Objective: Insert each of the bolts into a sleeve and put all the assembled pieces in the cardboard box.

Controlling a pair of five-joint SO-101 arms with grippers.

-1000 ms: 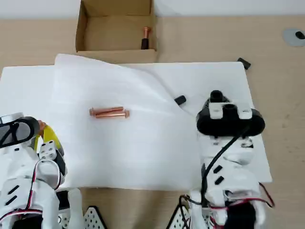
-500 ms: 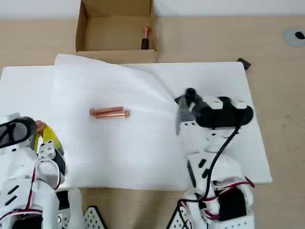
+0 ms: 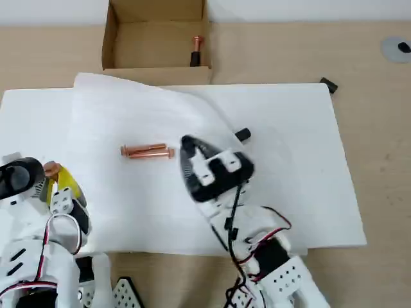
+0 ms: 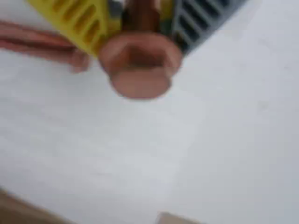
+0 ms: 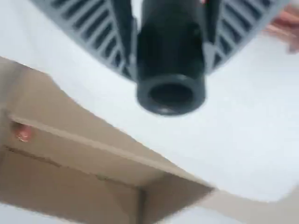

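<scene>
Right pincer leftward, beside bolts

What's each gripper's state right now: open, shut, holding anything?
Left gripper: shut on a copper bolt.
Right gripper: shut on a black sleeve.
</scene>
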